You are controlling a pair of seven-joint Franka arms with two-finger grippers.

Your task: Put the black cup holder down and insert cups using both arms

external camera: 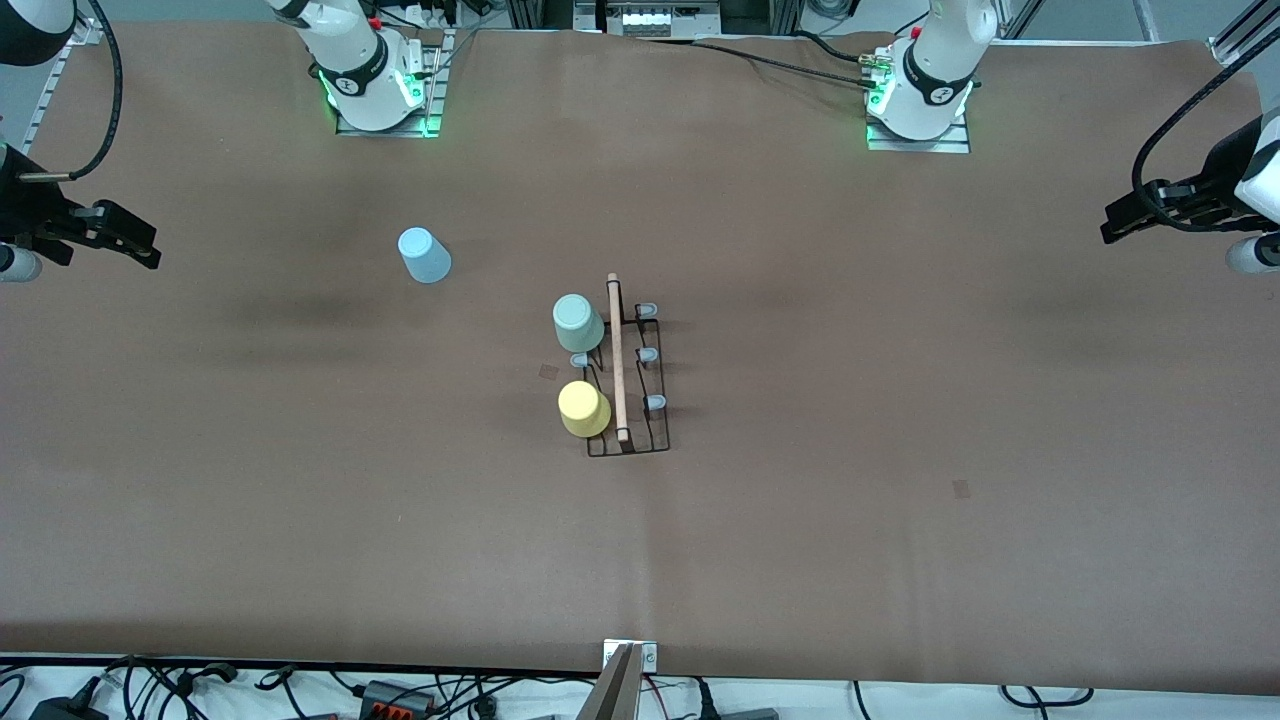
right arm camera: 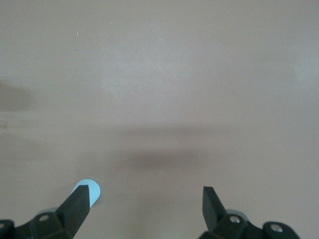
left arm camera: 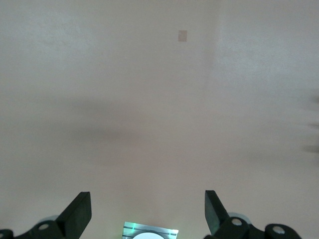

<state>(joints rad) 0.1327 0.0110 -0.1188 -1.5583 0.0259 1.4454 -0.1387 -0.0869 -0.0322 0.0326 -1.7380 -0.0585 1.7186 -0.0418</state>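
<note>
On the holder (external camera: 628, 385), mid-surface, sit the green cup (external camera: 577, 322) and yellow cup (external camera: 583, 408); the blue cup (external camera: 424, 255) stands apart toward the right arm's end. Both grippers, left (external camera: 1112, 226) and right (external camera: 148, 246), hang with fingers wide, empty.

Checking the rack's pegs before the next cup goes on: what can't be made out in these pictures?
- Front view: pegs under the mint cup and yellow cup on the black cup holder, hidden by the cups.
- Right wrist view: light blue cup, mostly hidden by a finger.
- Left wrist view: bare table and a metal base plate.
</note>
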